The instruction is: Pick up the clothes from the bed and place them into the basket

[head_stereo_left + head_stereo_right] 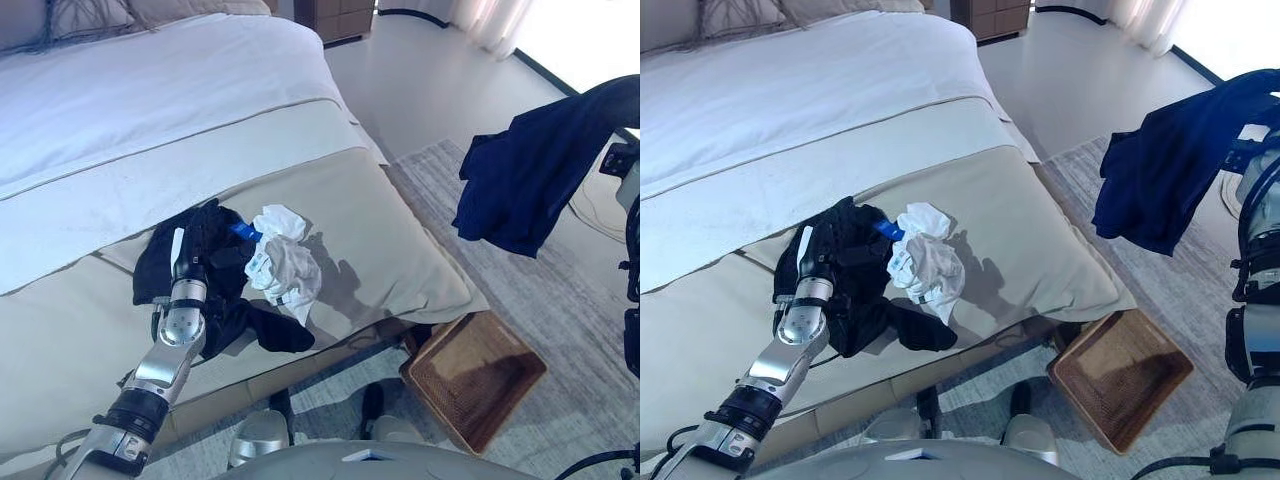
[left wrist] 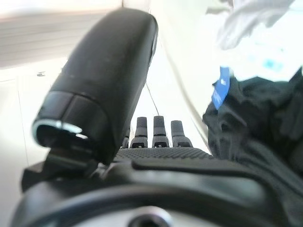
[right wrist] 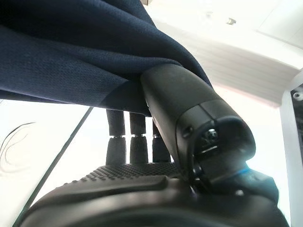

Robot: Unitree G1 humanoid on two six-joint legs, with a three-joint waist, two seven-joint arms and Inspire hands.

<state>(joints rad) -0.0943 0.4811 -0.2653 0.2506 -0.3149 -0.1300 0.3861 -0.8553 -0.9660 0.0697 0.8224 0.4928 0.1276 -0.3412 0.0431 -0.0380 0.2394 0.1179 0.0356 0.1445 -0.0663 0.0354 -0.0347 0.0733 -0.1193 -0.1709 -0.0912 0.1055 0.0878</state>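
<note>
Overhead, limp navy garment (image 1: 525,175), woven basket (image 1: 478,375).

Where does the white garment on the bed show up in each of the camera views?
Left eye: white garment on the beige cover, centre.
Right eye: centre.
Left wrist: pale blur past the black garment.
Right wrist: not in it.
Shared landmark: the blue tag on the black garment beside it.

A wide bed (image 1: 150,120) with white sheet and a beige cover fills the left side. Pillows (image 1: 90,15) lie at its head. A grey striped rug (image 1: 560,300) covers the floor beside it, on pale smooth flooring (image 1: 420,80). A wooden cabinet (image 1: 335,15) stands far behind. Bright daylight comes through light curtains (image 1: 490,20).
</note>
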